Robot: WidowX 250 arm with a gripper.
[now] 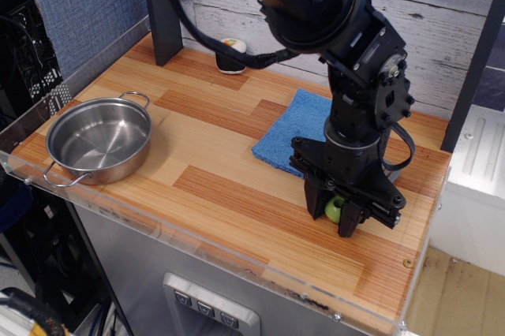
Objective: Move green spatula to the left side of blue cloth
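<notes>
Tool [334,214] grips green spatula [334,209]; pot [99,139] empty.

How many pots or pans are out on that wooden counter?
1: a steel pan with two handles sits near the counter's left end, far from the blue cloth. The big arm could be hiding something small behind it.

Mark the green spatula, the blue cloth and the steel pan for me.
green spatula [334,209], table camera view, on the green handle end showing between the claw fingers.
blue cloth [296,127], same view, on its bare left part.
steel pan [60,124], same view, on its left rim.
</notes>
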